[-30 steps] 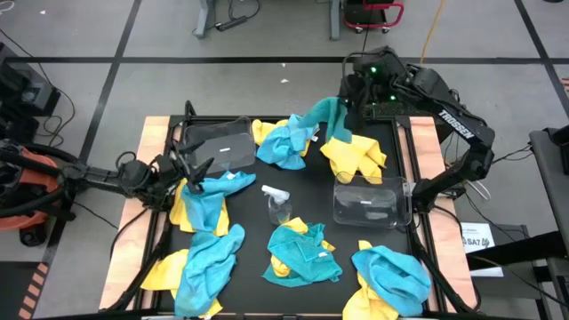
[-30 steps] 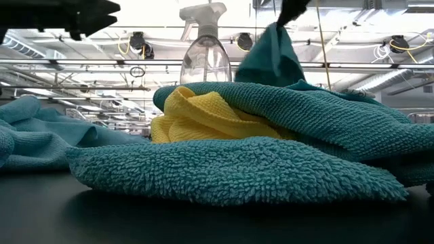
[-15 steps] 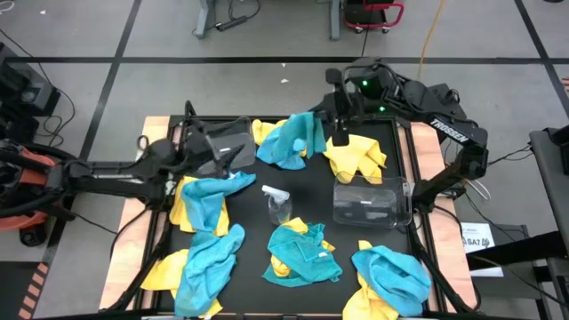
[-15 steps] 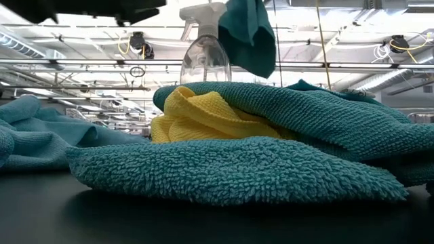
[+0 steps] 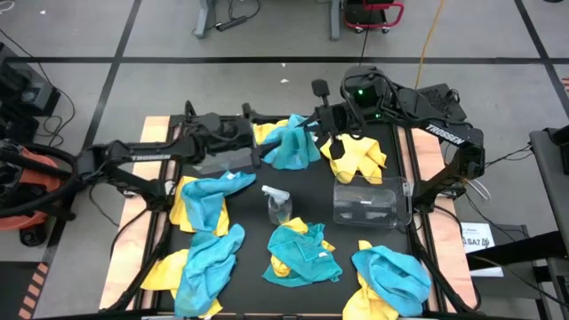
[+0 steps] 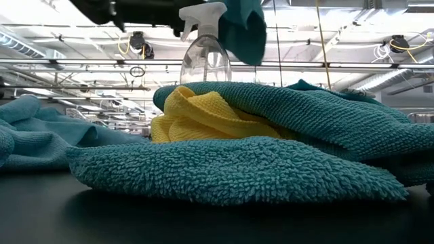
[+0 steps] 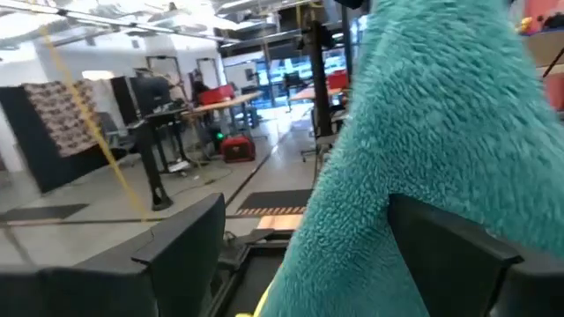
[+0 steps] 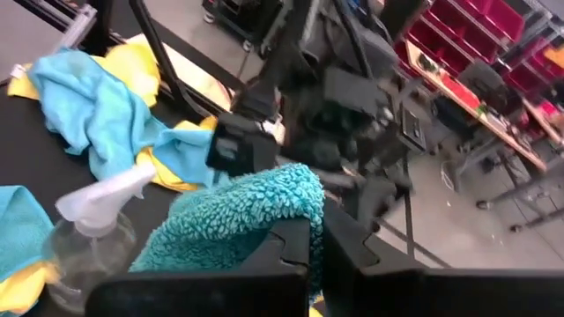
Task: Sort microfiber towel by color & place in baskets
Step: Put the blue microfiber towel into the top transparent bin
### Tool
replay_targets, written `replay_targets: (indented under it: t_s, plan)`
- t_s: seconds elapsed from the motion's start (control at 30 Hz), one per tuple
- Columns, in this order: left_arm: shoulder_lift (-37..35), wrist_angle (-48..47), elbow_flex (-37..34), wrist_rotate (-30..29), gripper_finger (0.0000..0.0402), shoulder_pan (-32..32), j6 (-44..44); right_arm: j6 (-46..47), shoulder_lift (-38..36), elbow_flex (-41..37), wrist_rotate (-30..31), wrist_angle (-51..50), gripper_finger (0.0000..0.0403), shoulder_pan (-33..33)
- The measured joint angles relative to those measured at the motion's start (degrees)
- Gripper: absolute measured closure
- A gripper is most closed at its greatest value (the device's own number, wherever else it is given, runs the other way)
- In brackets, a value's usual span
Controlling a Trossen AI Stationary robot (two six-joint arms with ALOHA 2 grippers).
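pinching a turquoise towel (image 5: 289,147), right gripper (image 5: 313,125) jaws shut; left gripper (image 5: 258,135) jaws seemingly wide.

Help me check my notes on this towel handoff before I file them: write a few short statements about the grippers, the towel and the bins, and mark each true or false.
1. The right gripper is shut on a turquoise towel. True.
2. The left gripper is clamped shut on that towel. False: its fingers stand open, with the towel hanging between them.
3. The spray bottle lies on its side inside a bin. False: it stands upright on the table, outside both bins.
4. The bin by the right arm holds no towel. True.
5. Every towel on the table is turquoise. False: yellow towels lie there too.
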Motion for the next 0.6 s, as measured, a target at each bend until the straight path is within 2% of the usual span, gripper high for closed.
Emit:
replay_targets:
  t_s: [0.13,0.33,0.47,0.6]
  plan:
    - [4.05,0.09,3.97,6.3,0.0076,0.18,-0.12,-0.21,0.0,0.0,-0.09,-0.05,0.0402,0.32]
    - [8.06,0.04,8.78,22.1,0.0076,0.15,-3.42,-0.58,0.96,0.01,-1.28,-1.57,0.0402,0.0]
    - [8.4,-3.15,10.12,25.0,0.0076,0.5,-5.44,-0.82,1.8,-0.04,-1.1,-3.65,0.0402,-0.55]
    - [8.43,-2.36,10.11,29.22,0.0076,2.04,-10.59,-1.04,2.26,-0.06,-0.9,-5.21,0.0402,-1.12]
